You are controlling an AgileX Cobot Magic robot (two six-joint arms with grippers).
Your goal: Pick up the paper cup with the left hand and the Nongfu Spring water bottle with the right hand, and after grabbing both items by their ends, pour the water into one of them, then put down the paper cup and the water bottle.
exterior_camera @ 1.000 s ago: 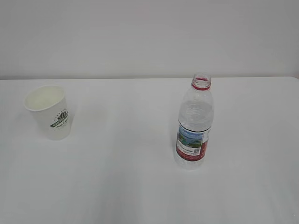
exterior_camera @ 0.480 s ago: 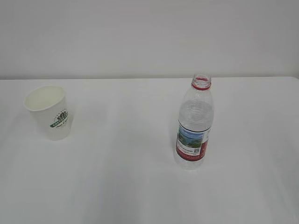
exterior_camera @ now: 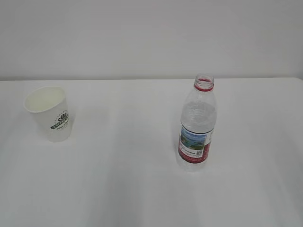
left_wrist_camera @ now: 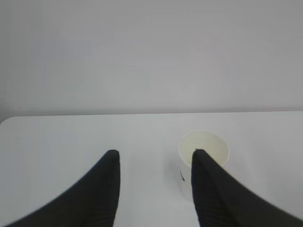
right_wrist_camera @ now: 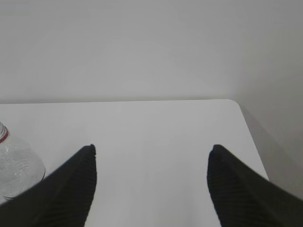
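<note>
Exterior, paper cup: there's the paper cup (exterior_camera: 49,113), upright on the white desk (exterior_camera: 123,179) out at nine o'clock, green logo facing us, nothing touching it
Exterior, bottle: the Nongfu Spring water bottle (exterior_camera: 197,124) stands upright at about three o'clock from the cup, well apart from it, no cap, red neck ring, label low on the body; whether water is inside, I cannot tell
Exterior, arms: neither arm shows here
Left wrist, hand: the left hand (left_wrist_camera: 154,153) has its jaws released, two black fingers spread with bare desk between them
Left wrist, cup: the cup sits at about four o'clock, its cream inside showing, partly behind the tip of the finger on the picture's right, not between the fingers
Right wrist, hand: the right hand (right_wrist_camera: 152,149) hangs with jaws spread wide, grasping nothing
Right wrist, bottle: only the bottle's shoulder peeks in at eight o'clock, outside the fingers; desk corner up at two o'clock
</note>
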